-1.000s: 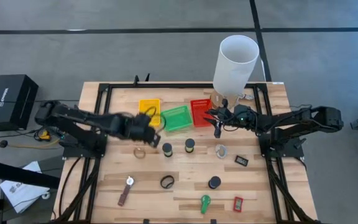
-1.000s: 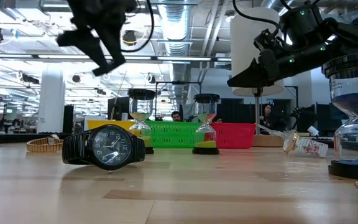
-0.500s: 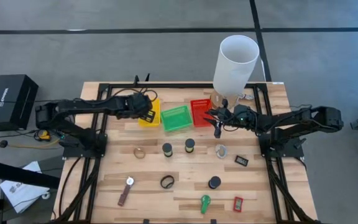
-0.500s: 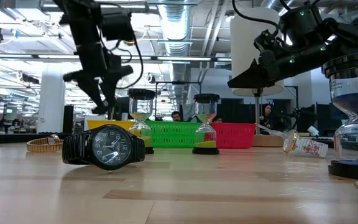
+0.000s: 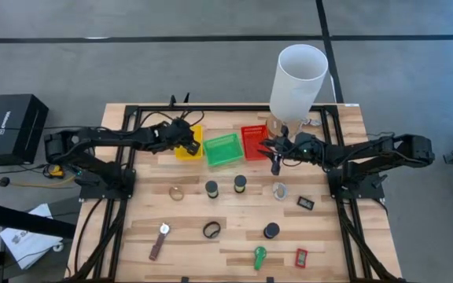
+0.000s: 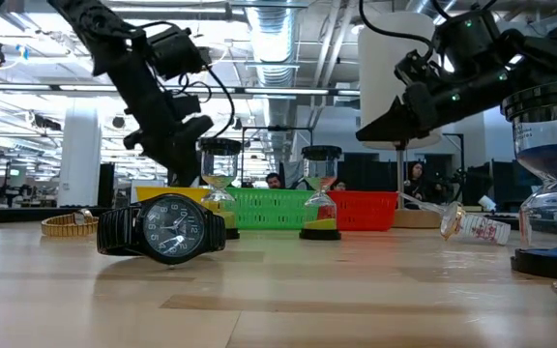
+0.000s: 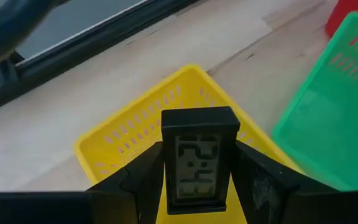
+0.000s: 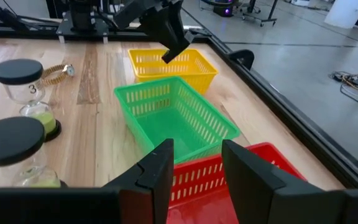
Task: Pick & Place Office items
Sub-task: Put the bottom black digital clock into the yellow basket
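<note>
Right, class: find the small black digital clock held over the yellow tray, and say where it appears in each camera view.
High view: hidden under the left tool, at the yellow tray.
Low view: not distinguishable; the left tool hangs above the yellow tray.
Left wrist view: digital clock centre, between the fingers.
Right wrist view: dark shape over the tray.
Shared landmark: the yellow tray.

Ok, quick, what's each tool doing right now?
Left tool: shut on the small black digital clock, above the yellow tray.
Right tool: open, empty, above the red tray.
</note>
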